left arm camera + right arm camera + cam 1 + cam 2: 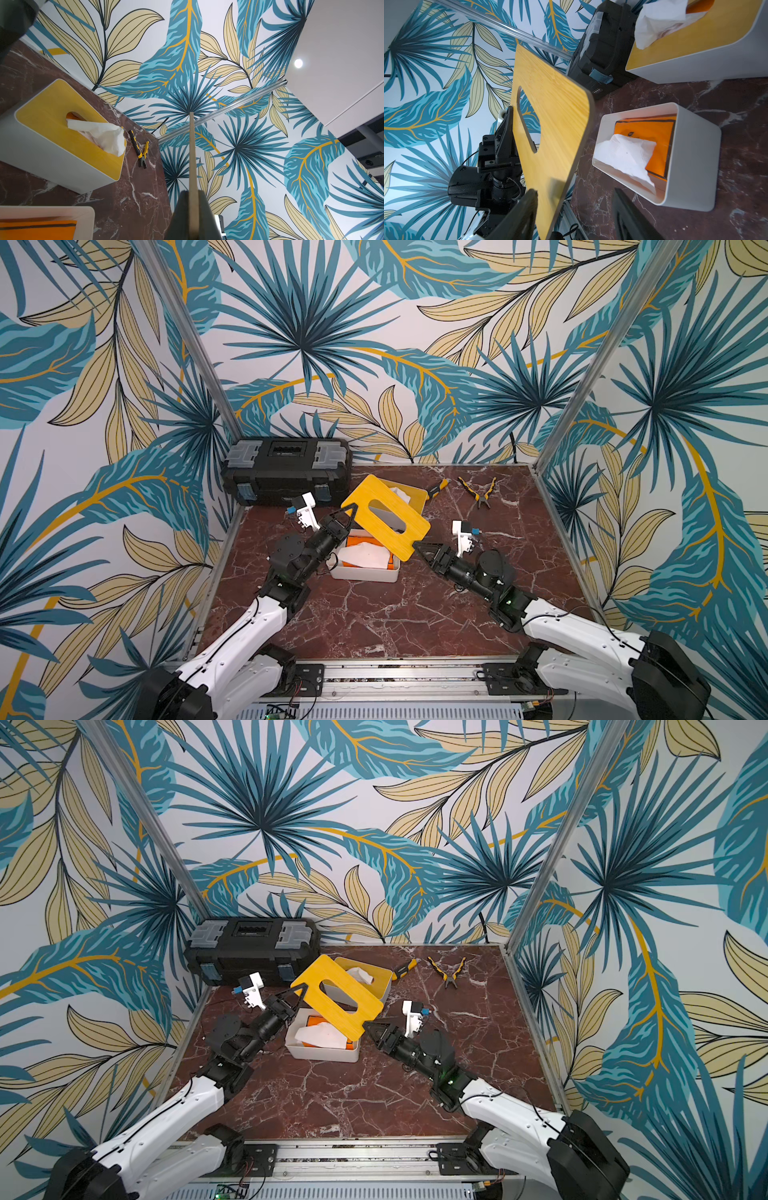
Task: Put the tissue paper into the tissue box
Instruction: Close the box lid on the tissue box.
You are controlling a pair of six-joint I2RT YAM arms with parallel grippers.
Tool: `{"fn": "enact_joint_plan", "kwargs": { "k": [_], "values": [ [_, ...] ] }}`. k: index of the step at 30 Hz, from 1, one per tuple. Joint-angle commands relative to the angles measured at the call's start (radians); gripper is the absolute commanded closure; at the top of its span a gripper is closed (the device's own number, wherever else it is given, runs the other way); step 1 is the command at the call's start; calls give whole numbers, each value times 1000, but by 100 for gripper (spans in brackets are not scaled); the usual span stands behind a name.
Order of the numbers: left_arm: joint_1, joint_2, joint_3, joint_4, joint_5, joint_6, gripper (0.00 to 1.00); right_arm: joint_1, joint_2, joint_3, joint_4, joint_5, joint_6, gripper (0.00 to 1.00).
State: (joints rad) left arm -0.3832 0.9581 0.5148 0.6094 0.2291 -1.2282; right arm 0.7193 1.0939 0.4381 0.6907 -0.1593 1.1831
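The white tissue box (pixel 361 574) stands open in both top views. Inside it lies the tissue paper, an orange pack (pixel 654 133) with a white sheet (pixel 627 158) pulled out on top. Its yellow wooden lid (pixel 384 516) hangs tilted over the box, with my left gripper (pixel 349 512) shut on the far left edge. The left wrist view shows that lid edge-on (pixel 193 155) between the shut jaws (pixel 194 199). My right gripper (pixel 419 547) is open at the lid's near right corner. In the right wrist view that corner lies between the spread fingers (pixel 521 218), close to one of them.
A second tissue box (pixel 417 489) with its yellow lid on and a tissue (pixel 104 135) sticking out stands right behind. A black toolbox (pixel 286 470) sits at the back left. Yellow pliers (pixel 478 491) and an orange-handled tool (pixel 438 488) lie at the back.
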Motion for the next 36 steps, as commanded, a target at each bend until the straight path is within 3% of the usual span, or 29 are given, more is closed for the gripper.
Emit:
{"fn": "enact_joint_plan", "kwargs": {
  "k": [1,10,15,23,27,32,36],
  "values": [
    [6,-16,-25,59,-4,-38,100,14,66,2,208,-26,81,42],
    [6,-18,-71,109,8,-86,100,25,133,-13,419,-37,126,61],
    [5,-18,-81,121,25,-93,100,25,107,-10,387,-15,110,67],
    [6,-20,-90,100,54,-75,100,25,105,-2,353,-15,110,87],
    [6,-43,-75,13,70,15,73,23,79,18,230,-3,85,100],
    [6,-133,8,-310,28,275,39,9,53,114,-35,-55,6,100],
    [6,-217,97,-609,-106,513,6,-49,111,216,-155,-204,-7,100]
  ]
}}
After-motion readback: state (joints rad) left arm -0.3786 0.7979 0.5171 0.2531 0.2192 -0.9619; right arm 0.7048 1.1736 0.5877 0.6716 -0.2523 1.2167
